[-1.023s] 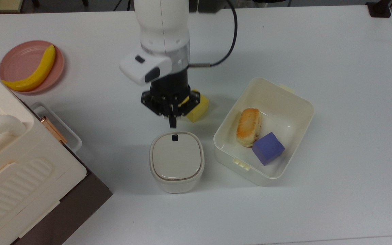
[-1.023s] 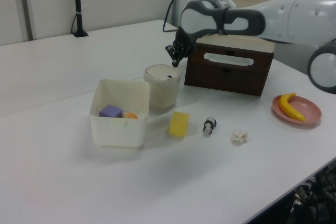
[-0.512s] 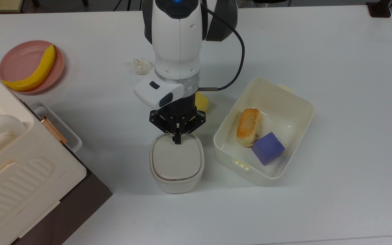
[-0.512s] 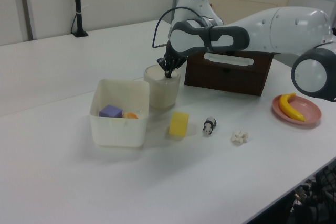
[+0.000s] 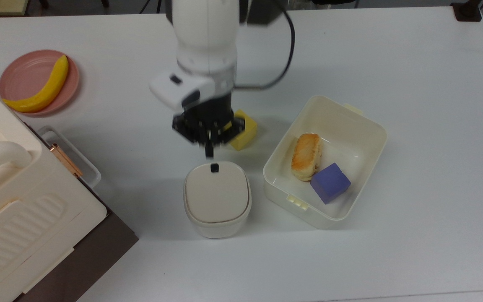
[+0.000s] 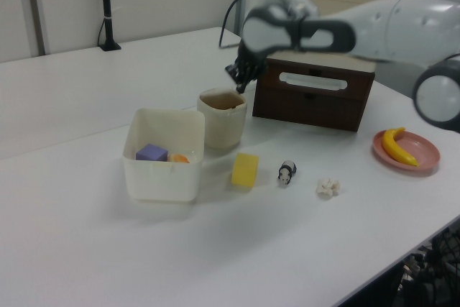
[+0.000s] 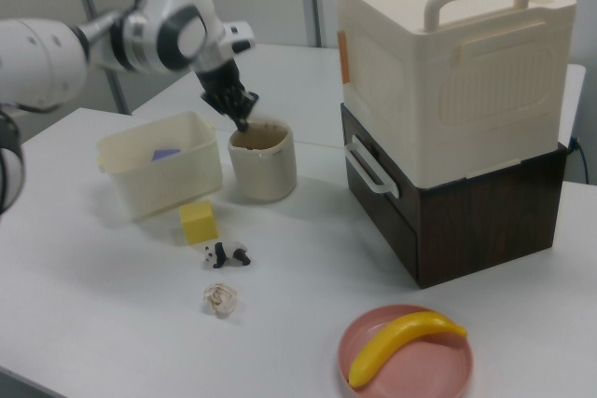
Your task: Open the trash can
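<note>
The hand (image 5: 209, 152), fingers together, hangs above the trash can (image 5: 217, 199), between tub (image 5: 367, 126) and box (image 5: 19, 201).

Top view: trash can (image 5: 217, 199) sits at frame centre, tub (image 5: 352, 121) to its right, gripper (image 5: 209, 152) just above it. Plate (image 5: 23, 71) with banana (image 5: 44, 89) occupies upper left; ribbed box (image 5: 19, 218) lower left.

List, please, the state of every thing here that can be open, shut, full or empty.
trash can: open.
hand: shut, empty, clear of the lid.
tub: lidless, holds bread and a purple block.
drawer: shut.
ribbed box: lid on.
plate: holds a banana.
</note>
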Available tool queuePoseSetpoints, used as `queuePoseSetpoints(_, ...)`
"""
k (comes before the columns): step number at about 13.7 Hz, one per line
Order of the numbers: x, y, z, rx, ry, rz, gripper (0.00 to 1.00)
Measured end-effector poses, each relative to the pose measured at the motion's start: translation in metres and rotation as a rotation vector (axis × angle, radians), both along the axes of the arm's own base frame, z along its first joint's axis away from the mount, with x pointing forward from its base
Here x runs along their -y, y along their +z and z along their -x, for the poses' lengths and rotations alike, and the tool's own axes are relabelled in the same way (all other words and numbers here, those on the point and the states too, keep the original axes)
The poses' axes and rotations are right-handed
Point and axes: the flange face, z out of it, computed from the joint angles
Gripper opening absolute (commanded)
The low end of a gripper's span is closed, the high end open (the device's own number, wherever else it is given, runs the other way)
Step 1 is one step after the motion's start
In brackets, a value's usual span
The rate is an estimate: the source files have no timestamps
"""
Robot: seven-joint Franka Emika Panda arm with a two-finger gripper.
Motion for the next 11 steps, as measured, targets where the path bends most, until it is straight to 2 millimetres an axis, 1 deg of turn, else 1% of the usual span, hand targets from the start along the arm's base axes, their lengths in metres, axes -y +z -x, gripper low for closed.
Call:
queuePoseSetpoints(1,0.002,0.020,0.014,-0.044,0.021,-0.009,0.41)
queuePoseSetpoints(2,0.003,0.045,0.036,-0.109,0.056,-0.012,0.83)
queuePoseSetpoints(3,0.006,0.061,0.055,-0.171,0.077,-0.005,1.00)
queuePoseSetpoints(4,0.012,0.069,0.074,-0.237,0.089,0.002,1.00)
queuePoseSetpoints(5,0.017,0.073,0.090,-0.288,0.093,0.007,1.00)
queuePoseSetpoints(6,0.019,0.074,0.099,-0.307,0.092,0.009,1.00)
queuePoseSetpoints(8,0.019,0.075,0.115,-0.324,0.092,0.013,1.00)
queuePoseSetpoints(11,0.020,0.072,0.120,-0.336,0.090,0.014,1.00)
